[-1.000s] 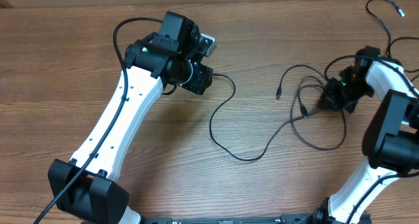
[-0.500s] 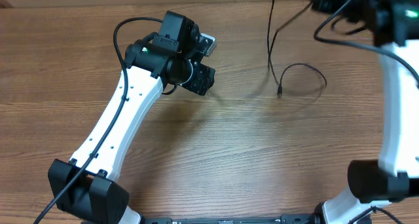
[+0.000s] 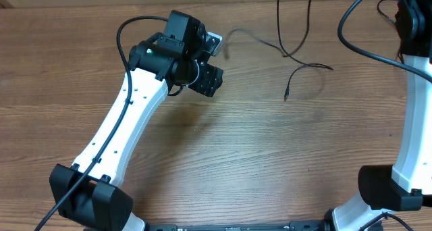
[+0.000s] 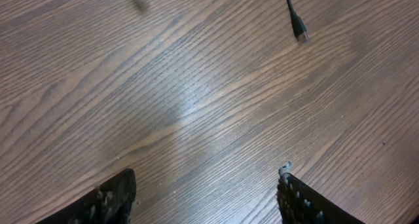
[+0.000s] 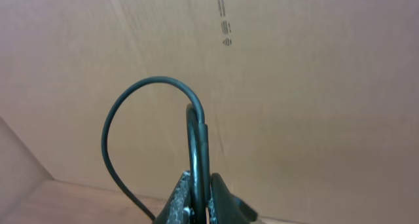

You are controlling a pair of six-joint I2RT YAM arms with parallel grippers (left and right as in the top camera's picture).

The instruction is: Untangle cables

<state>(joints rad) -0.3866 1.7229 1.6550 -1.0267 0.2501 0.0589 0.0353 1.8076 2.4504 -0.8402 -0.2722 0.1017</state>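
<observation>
Our right pincer [image 5: 201, 186] is clenched on the cables [image 5: 196, 139], high above the tabletop [image 3: 270, 157]. They dangle down, and one plug [image 4: 299, 31] is low by the wood. Our left pincer [image 4: 203, 185] is spread wide, holding nothing.

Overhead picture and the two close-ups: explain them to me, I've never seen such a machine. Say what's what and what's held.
This is a robot with two white arms at a wooden table. The overhead picture looks down: the left arm reaches across the wood, the right arm at the picture's edge. The other two come from cameras on the wrists. The left one shows its jaws open over the wood, holding nothing, a cable plug lying beyond. The right one shows its jaws shut on a thin black cable. More strands cross the overhead's top.
</observation>
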